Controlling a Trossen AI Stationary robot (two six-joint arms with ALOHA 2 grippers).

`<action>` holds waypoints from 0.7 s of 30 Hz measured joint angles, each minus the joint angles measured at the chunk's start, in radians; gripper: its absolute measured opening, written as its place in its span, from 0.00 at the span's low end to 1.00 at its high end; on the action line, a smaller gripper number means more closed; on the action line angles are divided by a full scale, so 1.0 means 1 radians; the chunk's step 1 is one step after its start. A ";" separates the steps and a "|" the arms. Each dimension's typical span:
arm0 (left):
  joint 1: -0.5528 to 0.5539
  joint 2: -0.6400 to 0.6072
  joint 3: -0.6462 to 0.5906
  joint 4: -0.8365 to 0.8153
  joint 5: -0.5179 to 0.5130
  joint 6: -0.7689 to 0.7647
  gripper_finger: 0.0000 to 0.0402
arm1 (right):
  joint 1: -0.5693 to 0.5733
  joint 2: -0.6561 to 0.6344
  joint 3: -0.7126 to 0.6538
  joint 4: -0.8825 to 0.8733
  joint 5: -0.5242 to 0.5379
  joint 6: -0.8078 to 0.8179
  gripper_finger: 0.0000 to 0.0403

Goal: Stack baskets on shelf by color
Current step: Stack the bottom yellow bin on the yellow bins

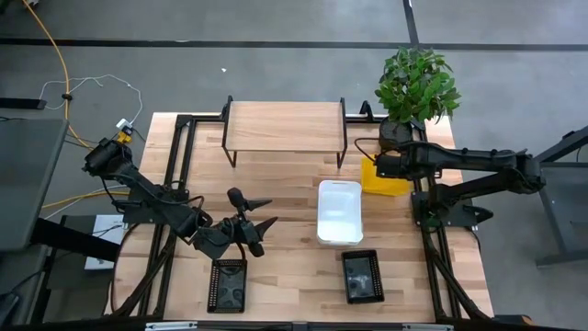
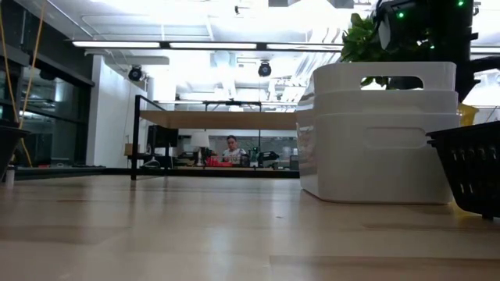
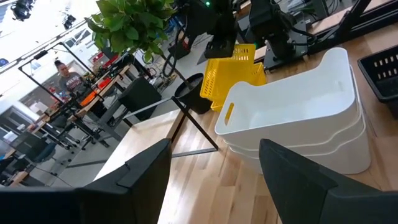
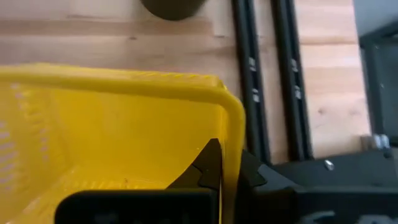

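Observation:
A yellow grid-walled basket (image 1: pixel 386 182) sits near the table's right edge, below a potted plant; my right gripper (image 1: pixel 379 167) is shut on it. White baskets (image 1: pixel 339 211) stand nested in a stack at mid-table. Two black baskets (image 1: pixel 228 285) (image 1: pixel 361 276) rest on their bottoms near the near edge. The shelf (image 1: pixel 285 124) stands on thin black legs at the far side, its top bare. My left gripper (image 1: pixel 262 221) is open and hovers left of the white stack (image 3: pixel 298 118), over bare wood beyond the left black basket, touching nothing. My right gripper (image 4: pixel 227 158) has the yellow basket's rim (image 4: pixel 233 118) near a corner, pinched with one finger (image 4: pixel 210 163) inside the basket and the other outside its wall. The fingers come from above, pointing down. Whether the basket's bottom still rests on the table I cannot tell.
A potted plant (image 1: pixel 415 87) stands at the far right corner, close behind the yellow basket. Black frame rails (image 1: pixel 179 165) run along the table's left and right sides. Bare wood (image 1: pixel 276 184) lies between the shelf and the baskets. A person (image 2: pixel 231 148) sits in the room beyond.

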 joint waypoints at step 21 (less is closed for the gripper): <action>0.000 0.000 0.000 0.000 0.002 -0.015 0.57 | 0.000 0.000 0.000 0.033 -0.045 -0.058 0.28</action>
